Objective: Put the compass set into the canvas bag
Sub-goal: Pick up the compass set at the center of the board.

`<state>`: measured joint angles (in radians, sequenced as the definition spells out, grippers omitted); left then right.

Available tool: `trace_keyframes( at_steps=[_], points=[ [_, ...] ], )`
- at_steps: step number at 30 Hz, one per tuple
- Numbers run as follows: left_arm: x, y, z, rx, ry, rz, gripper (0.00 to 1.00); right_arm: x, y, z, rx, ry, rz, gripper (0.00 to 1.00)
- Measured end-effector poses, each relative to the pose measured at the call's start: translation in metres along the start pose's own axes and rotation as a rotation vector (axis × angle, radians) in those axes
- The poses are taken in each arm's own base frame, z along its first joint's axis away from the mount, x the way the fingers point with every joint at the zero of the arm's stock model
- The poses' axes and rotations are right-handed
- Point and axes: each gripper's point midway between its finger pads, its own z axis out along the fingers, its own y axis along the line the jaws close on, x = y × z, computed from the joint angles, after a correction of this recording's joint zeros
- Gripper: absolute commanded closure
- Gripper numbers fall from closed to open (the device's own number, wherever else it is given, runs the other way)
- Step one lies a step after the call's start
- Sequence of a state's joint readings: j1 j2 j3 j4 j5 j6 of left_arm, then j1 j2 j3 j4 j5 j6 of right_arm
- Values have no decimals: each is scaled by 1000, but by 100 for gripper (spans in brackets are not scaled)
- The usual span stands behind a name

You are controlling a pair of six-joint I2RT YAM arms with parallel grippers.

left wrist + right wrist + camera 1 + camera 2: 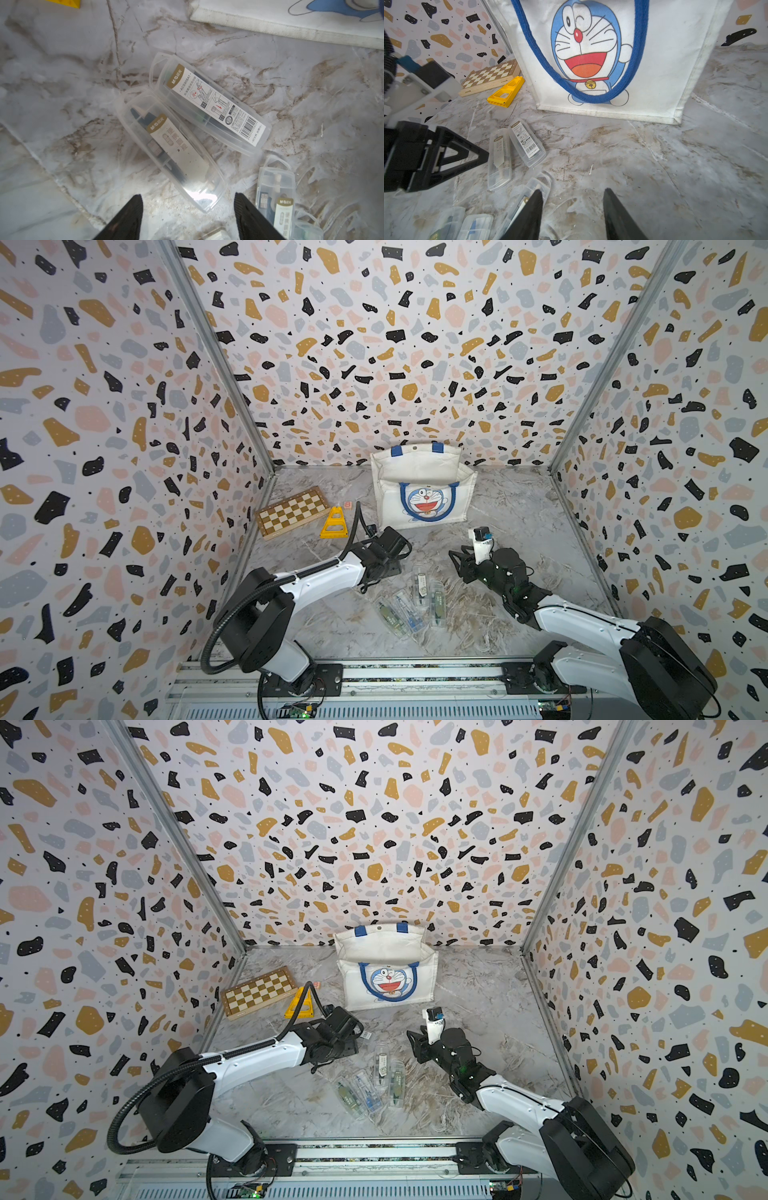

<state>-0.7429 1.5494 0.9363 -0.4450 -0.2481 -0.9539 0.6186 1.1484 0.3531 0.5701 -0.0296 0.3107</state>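
Hovering my left hand (188, 195), spread and empty, over a compass set (172, 149) at frame centre; my right hand (573, 190), also spread, faces the canvas bag (675, 62).

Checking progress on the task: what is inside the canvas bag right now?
Through the canvas bag's open mouth only pale inner lining shows; no case is visible there. Its front wall hides the bottom. Clear compass cases lie on the table.
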Motion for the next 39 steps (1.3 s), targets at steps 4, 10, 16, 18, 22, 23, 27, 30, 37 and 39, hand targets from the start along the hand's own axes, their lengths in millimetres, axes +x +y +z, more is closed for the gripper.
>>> trace_keyframes(
  at_steps=[4, 10, 16, 18, 22, 23, 27, 30, 37, 39],
  points=[
    [6, 3, 13, -33, 25, -27, 29, 2, 2, 1, 4, 1, -9, 50],
    [14, 3, 27, -61, 44, -62, 30, 10, 2, 5, 15, 26, -17, 50],
    [16, -1, 35, -62, 46, -76, 30, 15, 2, 7, 20, 40, -20, 50],
    [16, -3, 36, -60, 45, -80, 30, 15, 2, 7, 21, 40, -20, 50],
    [16, -4, 36, -60, 42, -92, 31, 16, 2, 7, 22, 43, -21, 50],
    [16, -4, 36, -60, 42, -96, 32, 16, 2, 7, 23, 44, -21, 50],
    [16, -3, 36, -59, 38, -108, 32, 16, 2, 7, 26, 43, -21, 50],
    [17, 3, 32, -62, 30, -115, 33, 17, 1, 8, 27, 46, -21, 50],
    [19, 18, 18, -84, 14, -109, 32, 21, 1, 9, 28, 58, -22, 49],
    [17, 19, 15, -82, 10, -101, 32, 21, 1, 9, 28, 58, -22, 49]
  ],
)
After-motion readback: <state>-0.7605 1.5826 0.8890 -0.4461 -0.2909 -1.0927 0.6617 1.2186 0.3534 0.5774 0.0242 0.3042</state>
